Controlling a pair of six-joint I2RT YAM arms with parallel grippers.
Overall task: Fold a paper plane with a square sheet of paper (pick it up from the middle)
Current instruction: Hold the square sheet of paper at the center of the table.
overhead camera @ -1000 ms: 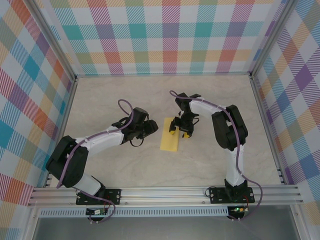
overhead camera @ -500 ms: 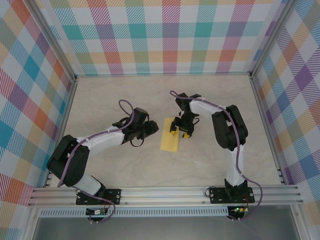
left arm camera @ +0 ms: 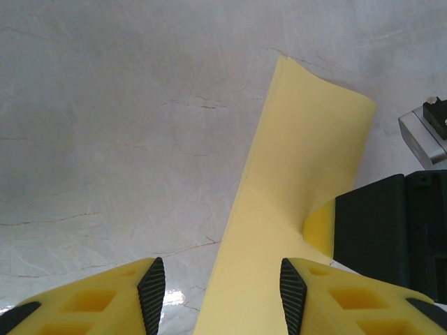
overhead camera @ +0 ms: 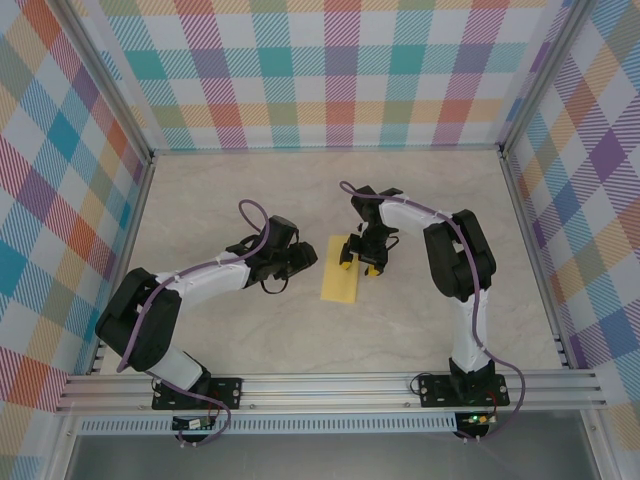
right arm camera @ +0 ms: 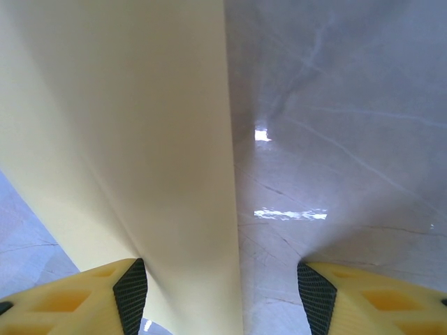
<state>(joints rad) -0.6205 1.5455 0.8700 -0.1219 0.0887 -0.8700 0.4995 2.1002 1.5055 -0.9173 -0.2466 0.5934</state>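
The sheet of paper (overhead camera: 338,282) is thin, matte and pale yellow. It lies as a narrow rectangle with straight long edges near the middle of the table (overhead camera: 230,195), a smooth, faintly glossy off-white surface with grey veins. The sheet's long axis runs from the near edge toward the far edge, leaning slightly right. In the left wrist view its far short edge looks gently curved.

The left gripper (left arm camera: 221,296) sits at the sheet's left long side with its jaws spread. Its fingers are yellow plastic with black ribbed pads; both pads are over bare table, left of the paper. The right gripper (right arm camera: 223,296) stands midway along the sheet's length, jaws also spread and straddling the right long edge, one pad above paper and one above table. One of its yellow fingertips (left arm camera: 320,229) touches the sheet.
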